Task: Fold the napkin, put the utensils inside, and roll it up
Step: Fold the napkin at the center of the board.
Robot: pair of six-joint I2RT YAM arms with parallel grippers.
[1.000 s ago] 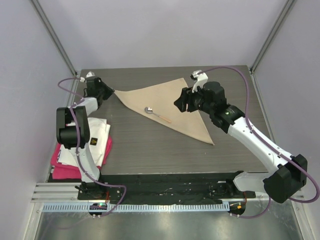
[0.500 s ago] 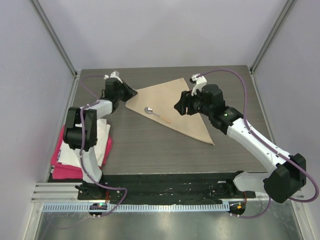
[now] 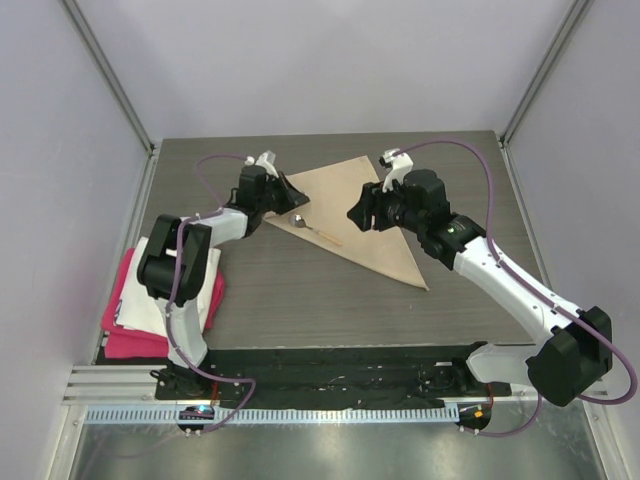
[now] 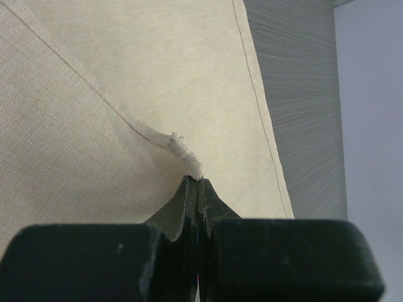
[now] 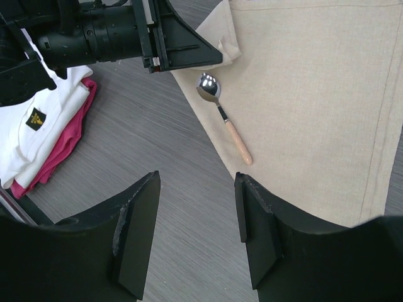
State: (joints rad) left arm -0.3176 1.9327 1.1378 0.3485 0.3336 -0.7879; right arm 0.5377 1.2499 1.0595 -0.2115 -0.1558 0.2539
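While the left gripper (image 4: pixel 198 182) pinches a corner of the napkin (image 3: pixel 375 215), the spoon (image 3: pixel 312 228) lies just beside that claw.

At the left edge of the grey wood-grain table (image 3: pixel 300 300), a folded white cloth with a dark logo (image 3: pixel 200 285) sits on a pink-red cloth (image 3: pixel 130 340). Further right, the left gripper's jaws are pressed fully together on the napkin's frayed corner tip, lifted over the cloth. The plain beige napkin spreads flat as a triangle towards the right, a stitched hem along its edge. On it rests the spoon, shiny round bowl nearest the left claw, its light wooden handle pointing away. The right gripper (image 5: pixel 196 182) hovers above the napkin's near edge, jaws parted about halfway and holding nothing.
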